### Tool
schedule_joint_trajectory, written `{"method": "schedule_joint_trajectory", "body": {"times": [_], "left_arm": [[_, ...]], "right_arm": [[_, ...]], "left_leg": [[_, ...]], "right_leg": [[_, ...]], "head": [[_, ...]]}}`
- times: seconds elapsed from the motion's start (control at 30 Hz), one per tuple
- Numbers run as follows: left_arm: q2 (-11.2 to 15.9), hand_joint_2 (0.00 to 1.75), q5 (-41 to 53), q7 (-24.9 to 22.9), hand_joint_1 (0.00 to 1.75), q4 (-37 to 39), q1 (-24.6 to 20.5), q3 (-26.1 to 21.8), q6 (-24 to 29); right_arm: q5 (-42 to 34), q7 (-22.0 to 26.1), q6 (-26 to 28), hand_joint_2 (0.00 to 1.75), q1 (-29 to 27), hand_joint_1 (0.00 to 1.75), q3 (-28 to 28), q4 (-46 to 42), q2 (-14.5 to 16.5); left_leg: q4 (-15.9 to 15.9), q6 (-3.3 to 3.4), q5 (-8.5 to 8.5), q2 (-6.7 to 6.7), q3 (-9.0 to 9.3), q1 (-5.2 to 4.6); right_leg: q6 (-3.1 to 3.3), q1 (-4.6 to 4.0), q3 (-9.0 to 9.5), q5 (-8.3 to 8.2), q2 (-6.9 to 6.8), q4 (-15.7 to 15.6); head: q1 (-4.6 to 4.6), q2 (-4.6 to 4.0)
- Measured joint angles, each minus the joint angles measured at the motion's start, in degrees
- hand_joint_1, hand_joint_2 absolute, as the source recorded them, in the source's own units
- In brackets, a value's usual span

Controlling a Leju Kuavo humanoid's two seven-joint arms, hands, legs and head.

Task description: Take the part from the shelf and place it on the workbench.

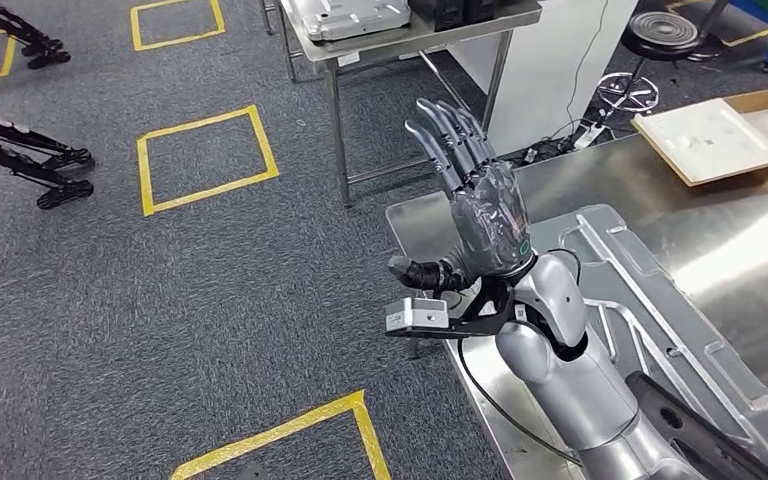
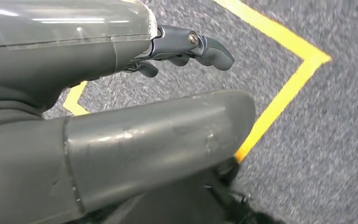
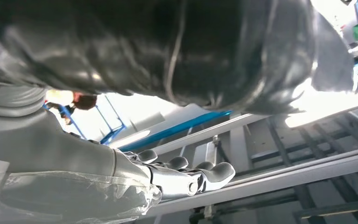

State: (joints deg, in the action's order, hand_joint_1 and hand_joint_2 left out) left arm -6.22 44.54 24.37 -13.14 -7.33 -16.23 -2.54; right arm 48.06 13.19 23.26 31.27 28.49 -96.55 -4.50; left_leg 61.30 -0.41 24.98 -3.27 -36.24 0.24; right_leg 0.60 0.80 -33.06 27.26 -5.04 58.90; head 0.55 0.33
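The part [image 1: 650, 290], a long pressed metal panel with raised ribs, lies flat on the steel surface [image 1: 760, 250], so to my eye the placing is done or very nearly so. Its long axis runs from the robot's near right side away toward the surface's far corner, roughly parallel to the raised forearm.

The right hand [image 1: 485, 205] is up above that far corner, just to the left of the panel's far end. Its fingers are straight and spread, the palm is bare and it grips nothing. From the right wrist camera the same hand [image 3: 182, 179] shows its fingers stretched out, with only beams and bright light beyond them. It is clear of the metal and by far the nearer hand.

The left hand [image 2: 121, 46] hangs low over grey carpet marked with a yellow line [image 2: 279, 93]. Its fingers are loosely extended, the thumb stands apart and nothing is in it.

If the panel needs any nudge, I'd judge it falls to the right hand, which would have to come down and to its right, across the panel's short side.

Farther off are a cardboard box [image 1: 720, 135] on the same surface and a second steel table [image 1: 410, 40] carrying a similar panel.
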Motion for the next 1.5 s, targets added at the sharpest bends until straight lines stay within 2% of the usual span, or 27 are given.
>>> {"method": "schedule_joint_trajectory", "body": {"times": [0.07, 0.13, 0.2, 0.27, 0.33, 0.37, 0.4, 0.43, 0.5, 0.57, 0.63, 0.67, 0.73, 0.8, 0.87, 0.9, 0.93, 1.0, 1.07, 1.17, 1.23, 1.3, 1.37, 1.4, 1.43, 1.47, 1.5], "left_arm": [[0.2, 0.0, 0.0, 0.0, 0.0, 0.0, -0.3, 0.1, -0.1], [0.4, 0.0, 0.0, 0.0, 0.0, 0.0, -0.4, 0.1, -0.1], [0.6, 0.0, 0.1, 0.1, 0.0, 0.0, -0.4, 0.1, -0.1], [0.7, 0.0, 0.0, 0.2, 0.0, -0.1, -0.6, 0.2, -0.1], [0.8, 0.0, -0.1, 0.4, 0.0, -0.1, -0.9, 0.2, -0.1], [0.8, 0.0, -0.2, 0.4, 0.0, -0.1, -1.0, 0.2, -0.1], [0.9, 0.0, -0.2, 0.5, 0.0, -0.1, -0.9, 0.2, -0.1], [0.9, 0.0, -0.2, 0.6, 0.0, -0.1, -0.9, 0.2, 0.0], [1.0, 0.0, -0.3, 0.7, 0.0, -0.1, -1.0, 0.2, 0.1], [1.1, 0.0, -0.6, 0.9, 0.0, -0.1, -0.9, 0.2, 0.2], [1.4, 0.0, -1.0, 0.9, 0.0, -0.1, -0.6, 0.2, 0.3], [1.6, 0.0, -1.1, 0.9, 0.0, -0.1, -0.3, 0.2, 0.4], [1.9, 0.0, -1.2, 0.9, 0.0, -0.1, -0.1, 0.1, 0.5], [1.9, 0.0, -1.2, 0.8, 0.0, -0.1, -0.1, 0.1, 0.6], [2.0, 0.0, -1.2, 0.6, 0.0, -0.1, 0.0, 0.1, 0.8], [2.0, 0.0, -1.2, 0.5, 0.0, -0.1, 0.2, 0.1, 0.9], [2.1, 0.0, -1.2, 0.4, 0.0, -0.1, 0.4, 0.1, 1.1], [2.2, 0.0, -1.2, 0.3, 0.0, -0.1, 0.5, 0.0, 1.3], [2.3, 0.0, -1.2, 0.3, 0.0, -0.1, 0.3, 0.0, 1.3], [2.3, 0.0, -1.2, 0.3, 0.0, -0.1, 0.1, -0.1, 1.3], [2.2, 0.0, -1.2, 0.3, 0.0, -0.2, -0.1, -0.1, 1.3], [2.2, 0.0, -1.2, 0.4, 0.0, -0.3, -0.5, -0.1, 1.3], [2.1, 0.0, -1.2, 0.4, 0.0, -0.4, -0.7, -0.1, 1.1], [2.1, 0.0, -1.2, 0.3, 0.0, -0.4, -0.7, -0.1, 1.0], [2.1, 0.0, -1.2, 0.3, 0.0, -0.4, -0.8, -0.1, 1.0], [2.1, 0.0, -1.2, 0.3, 0.0, -0.4, -0.8, -0.1, 0.8], [2.0, 0.0, -1.2, 0.3, 0.0, -0.4, -0.8, -0.1, 0.7]], "right_arm": [[-0.3, 0.2, 0.1, 0.0, 0.0, 0.0, 0.0, 0.0, 0.0], [-0.6, 0.6, 0.2, 0.0, 0.0, 0.0, 0.0, 0.0, 0.1], [-0.8, 1.0, 0.3, 0.0, 0.1, 0.0, 0.0, -0.1, 0.2], [-1.1, 1.3, 0.2, 0.0, 0.1, 0.0, 0.0, -0.1, 0.3], [-1.4, 1.5, 0.1, 0.0, 0.0, 0.0, 0.0, -0.1, 0.3], [-1.6, 1.6, 0.0, 0.0, -0.1, 0.0, 0.0, -0.1, 0.3], [-1.7, 1.6, 0.0, 0.0, -0.1, 0.0, 0.0, -0.1, 0.3], [-1.8, 1.6, 0.0, 0.0, 0.0, 0.0, 0.0, -0.1, 0.3], [-1.8, 1.7, -0.1, 0.0, 0.0, 0.0, 0.0, -0.1, 0.3], [-1.9, 1.8, -0.2, 0.0, 0.0, 0.0, 0.0, -0.1, 0.5], [-2.0, 1.8, -0.4, 0.0, 0.0, 0.0, 0.1, -0.1, 0.7], [-2.1, 1.8, -0.5, 0.0, 0.1, 0.0, 0.1, -0.1, 0.8], [-2.2, 1.8, -0.6, 0.0, 0.1, 0.0, 0.1, -0.1, 1.2], [-2.3, 1.8, -0.6, 0.0, 0.0, 0.0, 0.1, -0.1, 1.3], [-2.3, 1.8, -0.5, 0.0, -0.2, 0.0, 0.1, -0.1, 1.3], [-2.4, 1.8, -0.5, 0.0, -0.2, 0.0, 0.1, -0.1, 1.3], [-2.4, 1.9, -0.4, 0.0, -0.3, 0.0, 0.1, -0.1, 1.3], [-2.4, 1.9, -0.3, 0.0, -0.3, 0.0, 0.1, -0.2, 1.3], [-2.4, 2.0, -0.1, 0.0, -0.3, 0.0, 0.1, -0.3, 1.3], [-2.3, 2.3, 0.0, 0.0, -0.2, 0.0, 0.0, -0.7, 1.3], [-2.2, 2.3, 0.1, 0.0, -0.2, 0.0, 0.0, -0.9, 1.3], [-2.0, 2.3, 0.1, 0.0, -0.3, 0.0, -0.1, -1.1, 1.4], [-1.9, 2.3, 0.1, 0.0, -0.5, 0.0, -0.1, -1.1, 1.3], [-1.8, 2.3, 0.1, 0.0, -0.6, 0.0, -0.1, -1.1, 1.3], [-1.7, 2.3, 0.0, 0.0, -0.6, 0.0, -0.1, -1.1, 1.3], [-1.5, 2.3, 0.0, 0.0, -0.7, 0.0, -0.1, -1.1, 1.3], [-1.3, 2.3, -0.1, 0.0, -0.7, 0.0, -0.1, -1.2, 1.2]], "left_leg": [[-2.6, 0.81, -0.23, -1.17, 1.13, -0.54], [-3.0, 1.59, -0.45, 0.16, 1.1, -0.43], [-3.5, 2.31, -0.8, 1.49, 1.32, -0.13], [-3.7, 2.86, -1.01, 2.77, 1.4, -0.01], [-3.6, 3.08, -1.05, 4.26, 1.36, -0.04], [-3.5, 3.08, -1.03, 5.08, 1.36, -0.05], [-3.3, 3.02, -0.98, 5.88, 1.36, -0.04], [-3.1, 2.91, -0.9, 6.68, 1.37, -0.01], [-2.6, 2.52, -0.66, 8.05, 1.13, 0.01], [-2.3, 1.91, -0.63, 9.09, 0.64, 0.09], [-2.4, 1.16, -0.76, 10.03, 0.3, 0.26], [-2.2, 0.8, -0.54, 9.66, 0.14, 0.26], [0.9, 0.2, 1.35, 7.25, -1.28, 0.23], [7.9, -0.3, 4.73, 4.68, -4.61, 0.37], [13.3, -0.65, 6.33, 3.87, -7.41, 0.54], [13.3, -0.73, 5.61, 3.67, -7.4, 0.6], [10.9, -0.73, 3.89, 3.4, -6.15, 0.65], [2.8, -0.46, 0.4, 1.78, -1.86, 0.45], [-1.9, 0.3, -0.71, 0.54, 0.57, -0.01], [-2.7, 1.47, -0.68, 1.71, 0.65, -0.1], [-3.2, 2.22, -0.99, 2.64, 0.89, 0.18], [-3.3, 2.77, -1.12, 3.63, 0.96, 0.22], [-3.2, 2.99, -1.1, 4.79, 0.89, 0.13], [-3.2, 3.01, -1.08, 5.43, 0.88, 0.09], [-3.0, 2.98, -1.05, 6.08, 0.88, 0.08], [-2.9, 2.9, -1.0, 6.77, 0.9, 0.08], [-2.8, 2.8, -0.93, 7.39, 0.85, 0.12]], "right_leg": [[-0.4, -0.44, 0.2, 0.23, -1.15, 0.0], [-0.85, -0.56, 0.43, 0.53, -2.24, 0.0], [-1.37, -0.27, 0.03, 2.02, -0.35, 1.7], [-1.67, 0.02, -2.64, 5.4, 3.19, 7.7], [-1.79, 0.05, -6.14, 7.87, 4.61, 14.5], [-1.81, 0.06, -6.92, 7.51, 4.78, 15.6], [-1.77, 0.08, -6.69, 6.06, 4.9, 14.6], [-1.67, 0.13, -5.5, 3.79, 5.25, 11.5], [-1.34, 0.38, -2.57, 0.4, 7.49, 4.3], [-1.11, 0.41, -1.35, -0.23, 9.14, 1.2], [-0.76, 0.3, -1.21, -0.26, 8.45, 0.9], [-0.45, 0.36, -1.02, -0.36, 7.91, 0.7], [0.2, 0.58, -0.65, -0.52, 6.61, 0.2], [0.57, 0.38, -0.48, -0.38, 5.11, 0.1], [0.69, 0.27, -0.38, -0.17, 3.57, 0.2], [0.68, 0.27, -0.28, -0.04, 2.86, 0.2], [0.6, 0.28, -0.1, 0.11, 2.23, 0.2], [0.26, 0.17, 0.35, 0.51, 1.06, 0.2], [-0.23, -0.14, 0.63, 0.8, 0.12, 0.2], [-0.99, -0.38, 0.97, 1.07, -0.93, 0.0], [-1.49, -0.2, 0.28, 2.67, 0.87, 2.0], [-1.7, -0.05, -2.72, 6.13, 3.75, 8.4], [-1.71, -0.05, -6.27, 8.43, 4.82, 15.1], [-1.67, -0.05, -7.02, 8.03, 4.94, 16.1], [-1.58, -0.04, -6.72, 6.54, 5.05, 14.9], [-1.44, -0.03, -5.46, 4.25, 5.44, 11.7], [-1.21, 0.03, -3.81, 2.2, 6.64, 7.8]], "head": [[-0.02, 0.0], [-0.02, 0.0], [-0.04, 0.0], [-0.07, 0.0], [-0.08, 0.0], [-0.07, 0.0], [-0.07, 0.0], [-0.07, 0.0], [-0.06, 0.0], [-0.06, 0.0], [-0.07, 0.0], [-0.05, 0.0], [0.13, 0.0], [0.28, 0.0], [0.27, 0.0], [0.28, 0.0], [0.28, 0.0], [0.28, 0.0], [0.26, 0.0], [0.26, 0.0], [0.23, 0.0], [0.2, 0.0], [0.19, 0.0], [0.19, 0.0], [0.19, 0.0], [0.19, 0.0], [0.19, 0.0]]}}
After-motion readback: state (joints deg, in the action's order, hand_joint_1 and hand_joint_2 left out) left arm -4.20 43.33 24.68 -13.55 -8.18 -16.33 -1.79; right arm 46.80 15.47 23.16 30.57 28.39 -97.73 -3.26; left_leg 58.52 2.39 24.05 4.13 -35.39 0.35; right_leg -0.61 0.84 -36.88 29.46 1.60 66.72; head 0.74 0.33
